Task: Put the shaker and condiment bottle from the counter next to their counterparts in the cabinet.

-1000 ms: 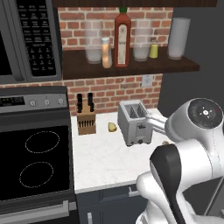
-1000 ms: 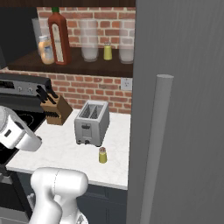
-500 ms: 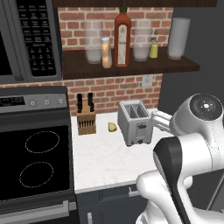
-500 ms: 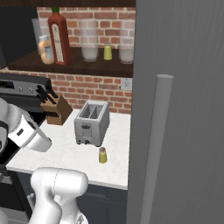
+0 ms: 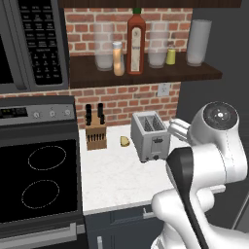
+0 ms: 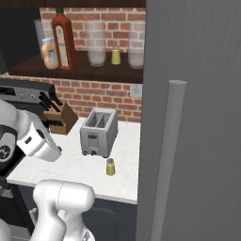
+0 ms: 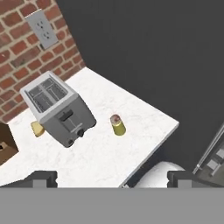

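Shaker (image 7: pixel 117 125) upright on the counter (image 7: pixel 105 162), in the open patch right of the toaster (image 7: pixel 59 108) and near the front edge.

Small, rigid and probably light, it looks easy to tip; its smooth round wall may slip, so a pinch across the olive body below the tan cap seems best. The orange condiment bottle (image 5: pixel 117 58) already stands on the cabinet (image 5: pixel 146 73) shelf just beside the red sauce bottle (image 5: pixel 136 37). The gripper (image 7: pixel 112 177) hangs above the counter with its fingers spread wide, holding nothing.

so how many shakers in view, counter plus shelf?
2. The olive-yellow shaker stands on the counter in front of the toaster; the bright yellow shaker stands on the shelf between two glasses.
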Robot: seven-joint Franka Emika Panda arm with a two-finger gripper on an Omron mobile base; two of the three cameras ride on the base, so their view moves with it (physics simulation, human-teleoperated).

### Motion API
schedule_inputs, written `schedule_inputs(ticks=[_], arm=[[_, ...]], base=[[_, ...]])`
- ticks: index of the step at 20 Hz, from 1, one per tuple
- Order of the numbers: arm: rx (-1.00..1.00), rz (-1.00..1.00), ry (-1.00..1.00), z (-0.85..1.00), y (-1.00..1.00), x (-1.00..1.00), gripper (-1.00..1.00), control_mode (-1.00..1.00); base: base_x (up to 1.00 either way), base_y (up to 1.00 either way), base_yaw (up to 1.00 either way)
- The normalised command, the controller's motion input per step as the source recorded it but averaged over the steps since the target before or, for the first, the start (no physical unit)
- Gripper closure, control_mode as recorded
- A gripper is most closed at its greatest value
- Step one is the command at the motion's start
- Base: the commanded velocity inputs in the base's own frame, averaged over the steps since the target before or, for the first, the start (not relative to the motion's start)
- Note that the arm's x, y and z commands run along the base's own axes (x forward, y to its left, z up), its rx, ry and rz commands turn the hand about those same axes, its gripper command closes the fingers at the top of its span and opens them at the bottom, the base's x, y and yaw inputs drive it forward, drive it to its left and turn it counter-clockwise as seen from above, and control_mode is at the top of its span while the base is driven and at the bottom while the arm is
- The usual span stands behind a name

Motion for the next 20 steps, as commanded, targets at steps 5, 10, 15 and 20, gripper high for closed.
schedule_inputs(ticks=[5, 10, 15, 20], arm=[[-0.05, -0.03, -0.45, -1.0, -0.09, 0.07, -1.0, -1.0], [-0.05, 0.0, -0.37, -1.0, -0.09, 0.08, -1.0, -1.0], [-0.03, 0.0, -0.29, -1.0, -0.18, 0.06, -1.0, -1.0], [-0.03, 0.0, -0.22, -1.0, -0.21, 0.01, -1.0, -1.0]], base=[[0.0, 0.0, 0.0], [0.0, 0.0, 0.0], [0.0, 0.0, 0.0], [0.0, 0.0, 0.0]])
